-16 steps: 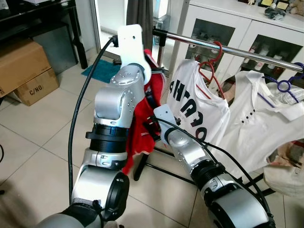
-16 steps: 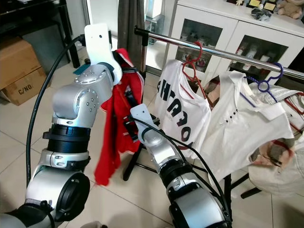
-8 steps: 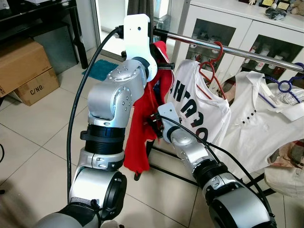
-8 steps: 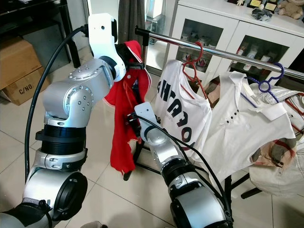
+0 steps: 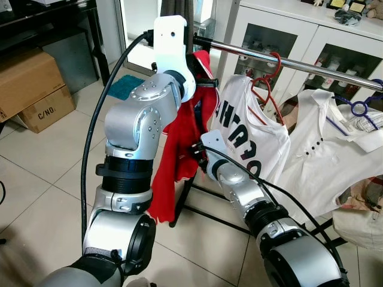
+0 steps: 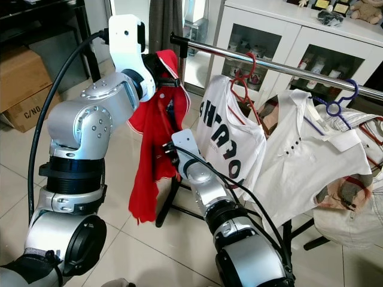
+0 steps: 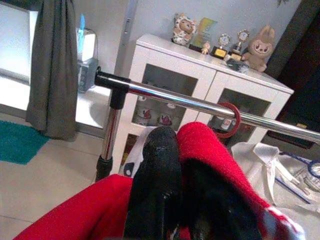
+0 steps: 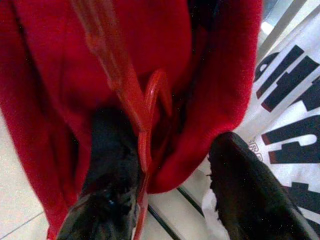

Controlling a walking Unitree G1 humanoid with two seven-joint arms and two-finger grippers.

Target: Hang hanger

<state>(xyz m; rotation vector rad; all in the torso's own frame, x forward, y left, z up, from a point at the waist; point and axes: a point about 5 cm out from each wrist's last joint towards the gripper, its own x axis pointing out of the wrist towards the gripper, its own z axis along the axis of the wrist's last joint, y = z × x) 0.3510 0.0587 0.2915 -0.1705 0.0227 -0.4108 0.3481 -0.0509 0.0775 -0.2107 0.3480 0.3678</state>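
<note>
A red garment (image 5: 179, 155) hangs from my raised left gripper (image 7: 182, 200), which is shut on the cloth's top just in front of the left end of the chrome rail (image 5: 287, 63). A thin red hanger (image 8: 130, 95) runs down inside the garment. My right gripper (image 8: 167, 132) is lower down at the garment's middle, open, with the hanger's wire and a fold of red cloth between its fingers (image 8: 112, 165). In the left eye view the right gripper (image 5: 196, 156) sits against the cloth's inner edge.
On the rail hang a white lettered shirt (image 5: 248, 134) on a red hanger hook (image 5: 272, 66) and a white polo (image 5: 323, 161) on a blue hanger (image 5: 359, 107). A white cabinet (image 5: 287, 36) stands behind. Cardboard boxes (image 5: 33, 89) sit at left. The rack's black feet (image 5: 203, 212) cross the tiles.
My left arm has lifted the red garment up toward the rail's left end. The right gripper has risen a little with the cloth.
</note>
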